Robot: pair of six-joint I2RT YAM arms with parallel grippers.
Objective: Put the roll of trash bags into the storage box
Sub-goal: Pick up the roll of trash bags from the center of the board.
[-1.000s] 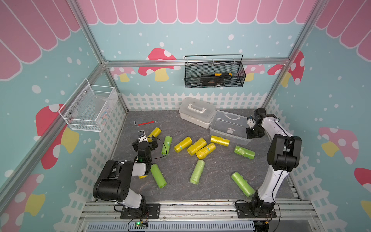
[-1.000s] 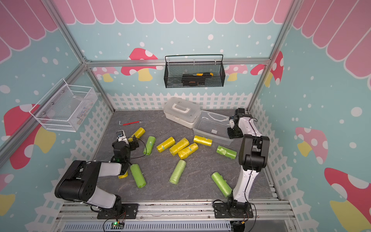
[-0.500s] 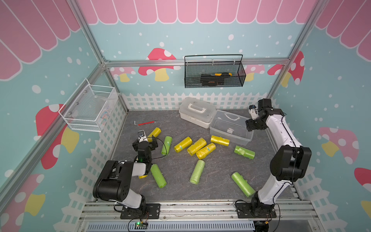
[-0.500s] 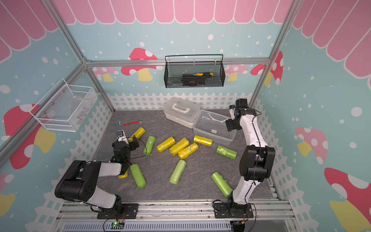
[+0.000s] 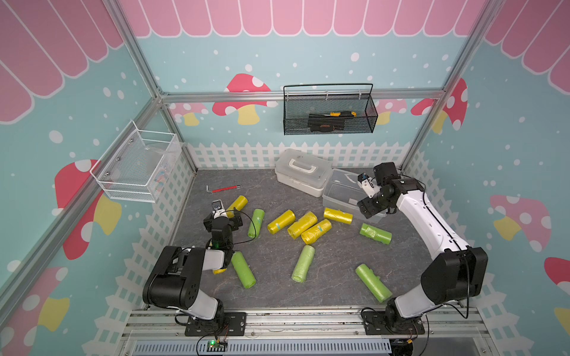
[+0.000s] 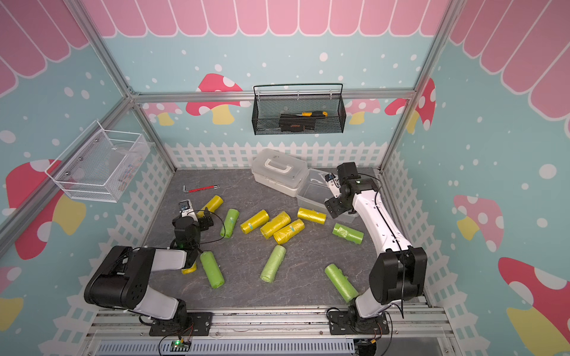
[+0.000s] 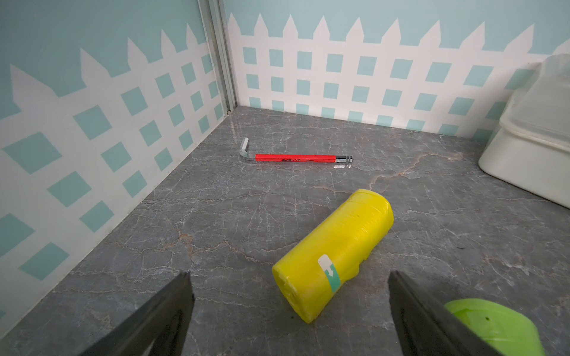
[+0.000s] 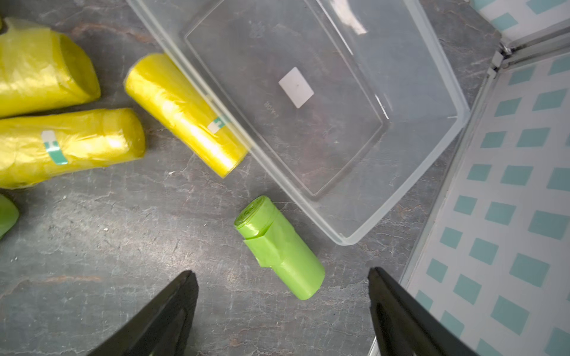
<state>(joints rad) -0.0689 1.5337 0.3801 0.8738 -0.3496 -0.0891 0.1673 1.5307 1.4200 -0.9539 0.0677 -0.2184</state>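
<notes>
- Left claw: jaws spread wide with nothing between them. It hangs low over the desk, facing a yellow roll that lies just ahead, untouched.
- Hex key: bare metal with a red sleeve, flat on the desk beyond that roll. It has no part in this job.
- Desk: dark grey, stone-veined and matt. Yellow and green rolls lie scattered on it, all on their sides.
- Rolls: thin glossy film wound into cylinders and creased at the ends, some with a small white-and-green sticker. In my judgement they will give under a squeeze and roll away if nudged.
- White case: opaque and lidded, with a handle, just beside the storage box.
- Storage box: clear rigid plastic with rounded corners, a raised rim and a white sticker on the bottom. It stands at the back right of the desk and is empty. A second yellow roll lies along its long side; I cannot tell whether they touch.
- Right claw: jaws apart and empty, held above the desk at the box's near corner. A green roll lies beneath it, near that corner, with a loose flap of film.
- Step in hand, as I judge it: picking, since no roll is gripped or boxed.
- The next move calls for lowering over the green roll, closing across its body rather than the flap, lifting it clear of the rim and letting go inside.
</notes>
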